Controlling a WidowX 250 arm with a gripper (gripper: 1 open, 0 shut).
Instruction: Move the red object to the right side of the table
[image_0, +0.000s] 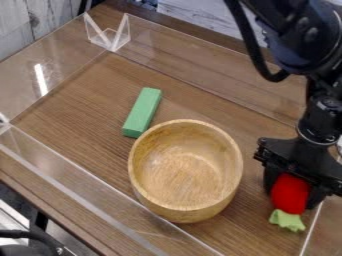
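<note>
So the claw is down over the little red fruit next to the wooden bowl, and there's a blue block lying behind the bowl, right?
Nearly. The block is green, not blue; the camera view shows it lying on the table behind the wooden bowl. The rest stands: the gripper is down over the red fruit, just right of the bowl.

Soft, even light is falling across the surface (201, 90); glare is streaking the acrylic walls (47, 70) far left of the gripper (297, 185), slightly blurred.
</note>
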